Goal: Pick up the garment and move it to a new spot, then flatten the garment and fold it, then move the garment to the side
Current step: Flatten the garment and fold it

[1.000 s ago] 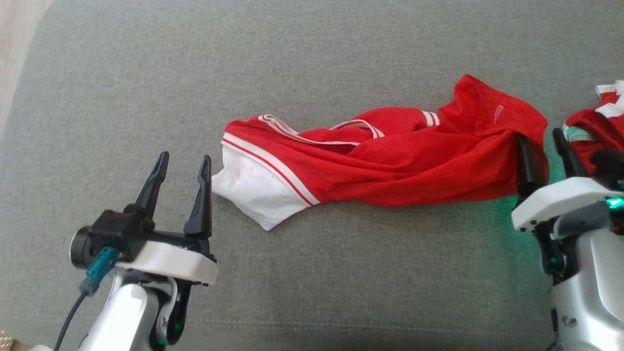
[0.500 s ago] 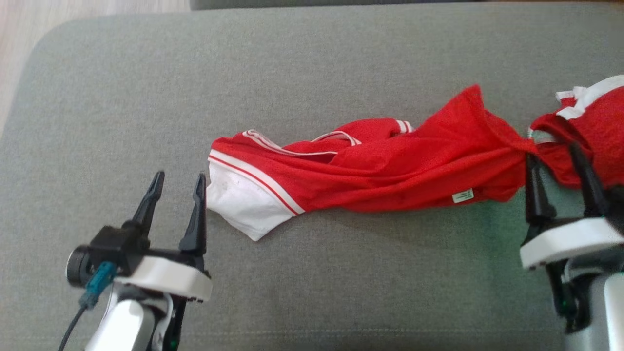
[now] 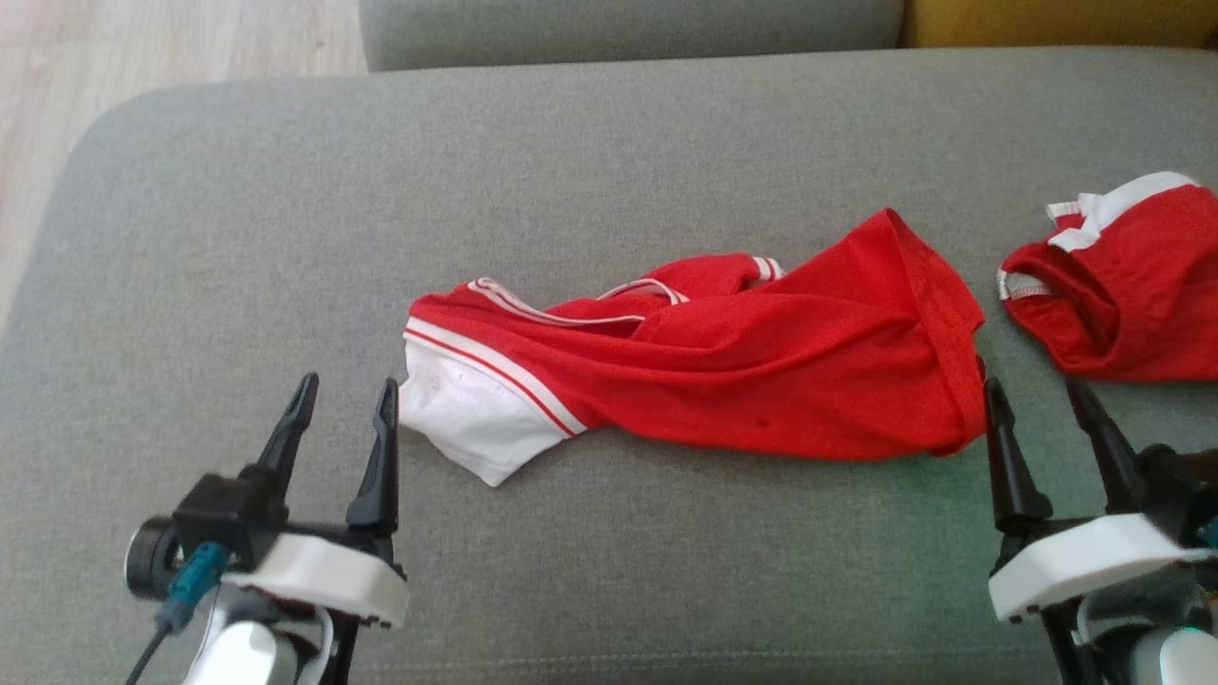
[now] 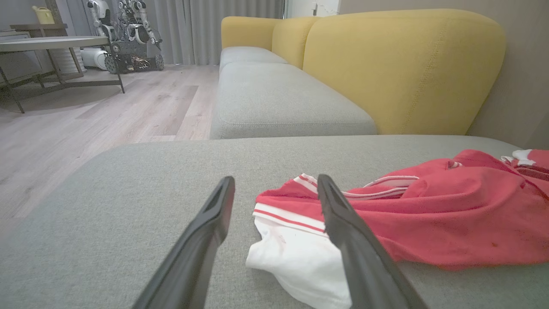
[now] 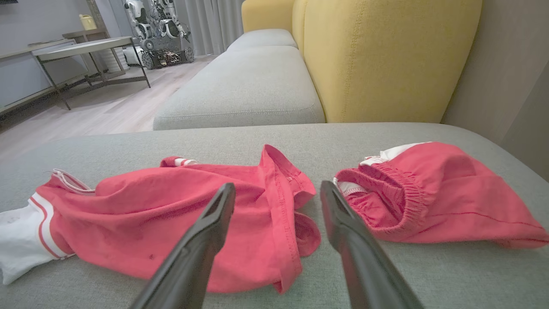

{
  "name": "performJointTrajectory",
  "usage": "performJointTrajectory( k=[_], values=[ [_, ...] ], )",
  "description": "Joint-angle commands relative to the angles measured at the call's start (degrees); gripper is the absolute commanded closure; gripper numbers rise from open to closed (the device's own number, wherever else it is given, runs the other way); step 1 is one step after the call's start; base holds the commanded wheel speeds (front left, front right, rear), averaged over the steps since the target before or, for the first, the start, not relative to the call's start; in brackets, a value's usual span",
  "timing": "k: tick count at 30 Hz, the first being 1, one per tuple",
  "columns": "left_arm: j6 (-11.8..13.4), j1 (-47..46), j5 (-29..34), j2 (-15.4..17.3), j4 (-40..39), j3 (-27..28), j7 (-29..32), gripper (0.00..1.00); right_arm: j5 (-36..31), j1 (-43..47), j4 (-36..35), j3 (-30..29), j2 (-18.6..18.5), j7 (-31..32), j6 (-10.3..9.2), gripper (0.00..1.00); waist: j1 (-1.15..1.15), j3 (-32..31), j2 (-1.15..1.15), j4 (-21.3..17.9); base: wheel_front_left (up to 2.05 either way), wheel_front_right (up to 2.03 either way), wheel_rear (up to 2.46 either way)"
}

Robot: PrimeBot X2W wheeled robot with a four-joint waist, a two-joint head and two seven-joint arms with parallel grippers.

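A red garment (image 3: 742,371) with white stripes and a white sleeve lies crumpled lengthwise across the grey cushion (image 3: 609,571). My left gripper (image 3: 348,383) stands open just left of the white sleeve, its right fingertip almost at the cloth. In the left wrist view the garment (image 4: 450,223) spreads to the right of my left gripper (image 4: 275,179). My right gripper (image 3: 1034,385) is open and empty beside the garment's right hem. The right wrist view shows the hem of the garment (image 5: 171,210) between and behind the open fingers of my right gripper (image 5: 278,186).
Red shorts (image 3: 1123,285) with an elastic waistband (image 5: 437,197) lie at the right, close to the garment's hem. A yellow sofa back (image 5: 377,60) rises behind. Wooden floor (image 3: 143,48) lies past the cushion's left edge, with a table (image 4: 51,43) farther off.
The head camera has tilted up, so the whole picture has shifted down. My right gripper has drawn back from the garment's right end, which now lies loose and bunched. The left gripper is unchanged.
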Motion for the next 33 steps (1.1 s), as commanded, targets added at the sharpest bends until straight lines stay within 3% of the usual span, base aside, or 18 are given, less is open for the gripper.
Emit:
performJointTrajectory(
  k=[1, 25, 33],
  values=[
    [0.68, -1.05, -0.52, 1.5, -2.31, 2.39, 0.19, 0.0, -0.38, -0.52, -2.84, 1.65, -0.54, 0.29, -0.04, 0.0, 0.0, -0.67, 0.0, -0.15, 0.0, 0.0, 0.0],
    [2.0, 0.78, -0.8, 2.27, -4.16, 1.64, 1.2, 0.0, -0.7, 0.75, -4.37, 3.52, -0.24, 0.72, -0.04, 0.0, 0.0, -2.06, 0.0, -0.11, 0.0, 0.0, 0.0],
    [1.47, -1.65, -0.5, 1.85, -4.36, 0.7, 0.98, 0.0, -2.59, -2.08, 1.17, 2.08, -1.99, 1.28, -0.04, 0.0, 0.0, 0.92, 0.0, 0.99, 0.0, 0.0, 0.0]
  ],
)
